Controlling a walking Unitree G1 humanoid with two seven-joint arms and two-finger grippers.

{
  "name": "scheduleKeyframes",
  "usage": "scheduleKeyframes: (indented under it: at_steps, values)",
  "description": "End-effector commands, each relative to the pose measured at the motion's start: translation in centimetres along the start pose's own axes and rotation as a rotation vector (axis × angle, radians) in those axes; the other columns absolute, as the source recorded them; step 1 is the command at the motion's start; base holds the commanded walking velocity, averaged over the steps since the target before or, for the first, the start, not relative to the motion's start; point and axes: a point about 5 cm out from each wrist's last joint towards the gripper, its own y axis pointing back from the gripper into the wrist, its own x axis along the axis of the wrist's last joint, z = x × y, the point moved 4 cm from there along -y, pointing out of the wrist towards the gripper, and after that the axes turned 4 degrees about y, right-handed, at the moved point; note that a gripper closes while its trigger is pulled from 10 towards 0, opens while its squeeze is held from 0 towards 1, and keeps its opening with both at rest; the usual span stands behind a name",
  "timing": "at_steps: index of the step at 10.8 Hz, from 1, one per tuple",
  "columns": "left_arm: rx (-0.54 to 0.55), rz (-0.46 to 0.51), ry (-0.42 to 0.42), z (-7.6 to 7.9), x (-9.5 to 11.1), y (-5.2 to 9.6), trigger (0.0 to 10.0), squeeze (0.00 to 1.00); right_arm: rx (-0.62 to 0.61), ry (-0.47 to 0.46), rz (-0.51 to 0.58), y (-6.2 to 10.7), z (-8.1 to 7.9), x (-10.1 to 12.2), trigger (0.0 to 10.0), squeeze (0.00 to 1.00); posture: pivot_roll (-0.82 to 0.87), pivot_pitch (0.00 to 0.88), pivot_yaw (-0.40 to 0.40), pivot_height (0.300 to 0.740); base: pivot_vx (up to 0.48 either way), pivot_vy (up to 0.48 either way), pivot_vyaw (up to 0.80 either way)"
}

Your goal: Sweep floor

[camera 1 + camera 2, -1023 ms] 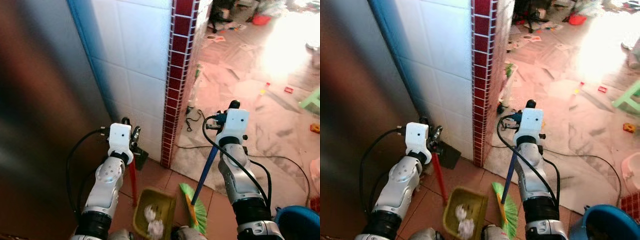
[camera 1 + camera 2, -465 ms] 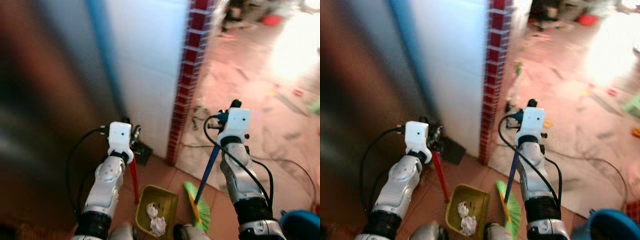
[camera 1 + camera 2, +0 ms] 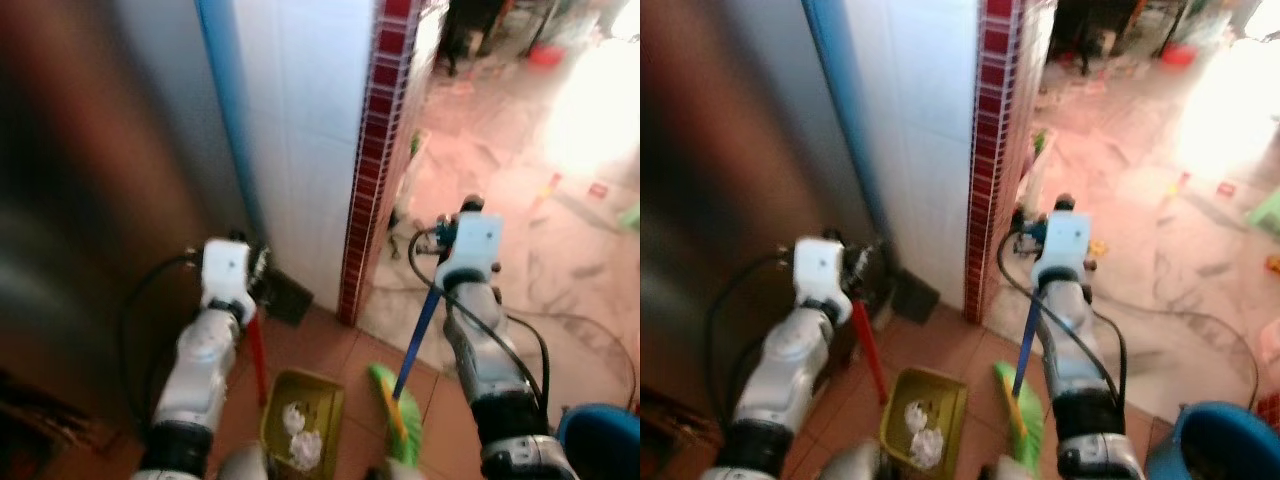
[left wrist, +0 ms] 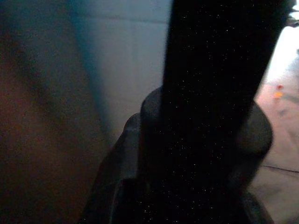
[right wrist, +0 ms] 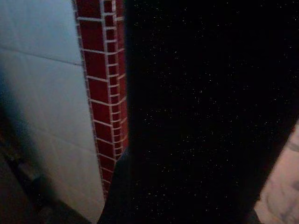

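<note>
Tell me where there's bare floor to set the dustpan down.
Bare terracotta tiles lie between the red brick pillar and the green broom, ahead of the yellow dustpan. The pale floor beyond the black cable is open too. Near the blue bin and the feet it is crowded.

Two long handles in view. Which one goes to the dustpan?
The red handle at the left hand; it ends at the yellow-green dustpan. The blue handle carries the green broom.

White tiled wall [image 3: 300, 130], red-tile corner strip [image 3: 372, 150], sunlit floor [image 3: 560, 210].
</note>
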Motion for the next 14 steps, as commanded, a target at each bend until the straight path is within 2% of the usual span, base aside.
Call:
scheduleKeyframes:
  at_steps: [1, 3, 6, 9, 12, 14]
  values:
    - [0.011, 0.059, -0.003, -0.7, 1.8, 0.1, 10.0, 0.0, 0.012, 0.014, 0.004, 0.0, -0.3, 0.1, 10.0, 0.0, -0.05, 0.0, 0.011, 0.74, 0.0, 0.0, 0.0]
    - [0.044, 0.078, -0.001, -1.7, 2.6, 0.9, 10.0, 0.0, -0.006, 0.057, 0.017, 0.1, 0.4, 0.7, 10.0, 0.0, -0.05, 0.0, -0.003, 0.74, -0.156, 0.0, 0.0]
    - [0.057, 0.12, -0.019, -2.3, 4.6, 1.6, 10.0, 0.0, -0.008, 0.101, 0.02, 0.5, 0.9, 1.0, 10.0, 0.0, -0.06, 0.0, -0.016, 0.74, -0.209, 0.0, 0.0]
    - [0.147, 0.13, 0.031, -4.3, 4.9, 2.6, 10.0, 0.0, -0.021, 0.093, -0.003, 1.2, 1.2, 0.2, 10.0, 0.0, -0.06, 0.0, 0.003, 0.74, -0.326, 0.0, 0.0]
    - [0.17, 0.134, 0.047, -5.0, 5.6, 3.0, 10.0, 0.0, -0.044, 0.095, -0.024, 1.4, 2.2, -0.5, 10.0, 0.0, -0.06, 0.0, 0.011, 0.74, -0.336, 0.0, 0.0]
    - [0.17, 0.134, 0.051, -4.9, 5.8, 2.7, 10.0, 0.0, -0.028, 0.102, -0.015, 1.4, 1.6, -0.1, 10.0, 0.0, -0.07, 0.0, 0.006, 0.74, -0.339, 0.0, 0.0]
